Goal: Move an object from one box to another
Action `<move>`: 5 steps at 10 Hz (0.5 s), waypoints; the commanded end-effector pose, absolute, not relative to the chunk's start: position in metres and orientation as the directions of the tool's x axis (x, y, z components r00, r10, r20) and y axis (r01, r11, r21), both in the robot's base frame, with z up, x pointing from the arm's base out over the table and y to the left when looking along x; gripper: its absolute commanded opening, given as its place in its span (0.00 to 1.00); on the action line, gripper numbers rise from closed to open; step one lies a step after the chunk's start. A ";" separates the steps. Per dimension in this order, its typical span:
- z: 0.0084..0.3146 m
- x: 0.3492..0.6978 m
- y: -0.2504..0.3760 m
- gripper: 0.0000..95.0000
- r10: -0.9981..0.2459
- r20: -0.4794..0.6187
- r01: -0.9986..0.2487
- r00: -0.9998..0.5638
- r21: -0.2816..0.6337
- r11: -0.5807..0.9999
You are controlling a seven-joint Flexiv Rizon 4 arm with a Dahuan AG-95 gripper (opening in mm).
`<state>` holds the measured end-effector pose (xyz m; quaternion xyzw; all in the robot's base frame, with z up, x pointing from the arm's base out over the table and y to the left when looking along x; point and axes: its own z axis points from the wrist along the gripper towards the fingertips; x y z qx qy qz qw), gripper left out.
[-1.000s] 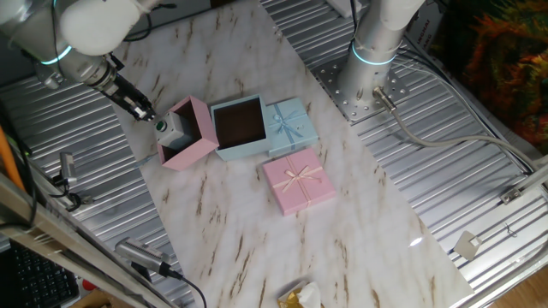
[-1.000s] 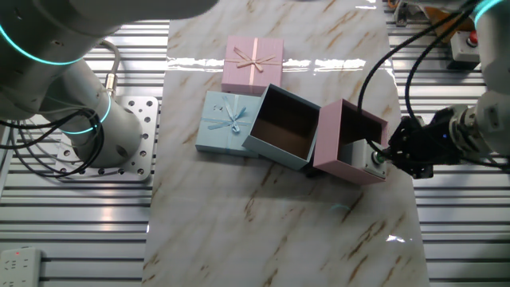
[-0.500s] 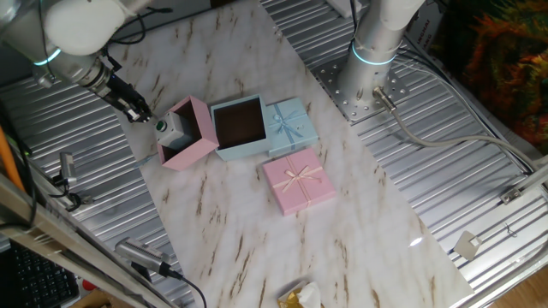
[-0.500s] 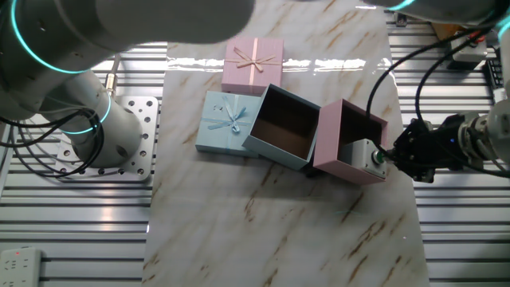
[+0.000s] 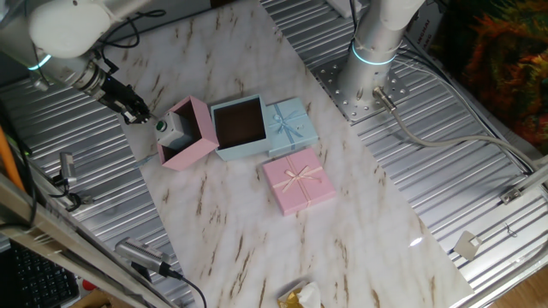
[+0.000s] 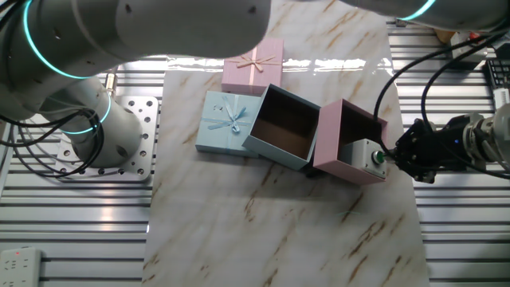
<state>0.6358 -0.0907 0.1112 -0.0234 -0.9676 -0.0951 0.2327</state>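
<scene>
The small white object [image 5: 170, 129] with its dark green round part [image 6: 379, 159] sits at the outer edge of the pink box [image 5: 193, 134], which is tipped up and leans against the light blue box [image 5: 240, 127]. In the other fixed view the object [image 6: 366, 155] is at the pink box's [image 6: 348, 137] right corner. The blue box [image 6: 284, 126] is open, with only its brown lining showing. My gripper [image 5: 137, 114] is just left of the object, a small gap away, and holds nothing. In the other fixed view the gripper [image 6: 402, 154] is dark and its jaws look open.
A flat blue lid with a bow [image 5: 292, 121] lies beside the blue box, and a flat pink lid with a bow [image 5: 298, 180] lies nearer the front. A second arm's base [image 5: 370, 60] stands at the table's edge. Ribbed metal surrounds the marble top [image 5: 257, 248].
My gripper has drawn back from the object by a short distance. The object and both boxes have stayed where they were.
</scene>
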 end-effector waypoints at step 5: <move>0.112 0.636 -0.090 0.00 0.011 0.471 0.102 -0.882 0.170 0.980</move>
